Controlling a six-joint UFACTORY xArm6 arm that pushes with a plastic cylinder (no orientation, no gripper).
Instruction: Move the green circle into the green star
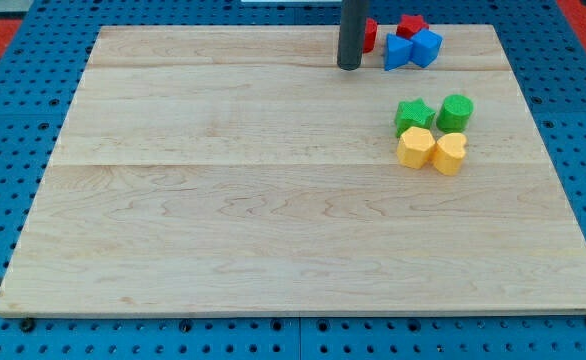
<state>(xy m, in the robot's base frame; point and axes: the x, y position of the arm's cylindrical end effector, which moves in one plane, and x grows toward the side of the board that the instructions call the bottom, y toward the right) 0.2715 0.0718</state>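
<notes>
The green circle point(455, 111) sits on the wooden board at the view's right, touching or nearly touching the green star point(413, 115) on its left. My tip point(349, 66) rests near the view's top, well up and to the left of both green blocks, close to a red block point(369, 36).
A yellow hexagon point(415, 147) and a yellow heart-like block point(449, 153) lie just below the green pair. A red block point(410, 27) and blue blocks point(414, 49) cluster at the top right. The wooden board point(223, 220) lies on a blue pegboard.
</notes>
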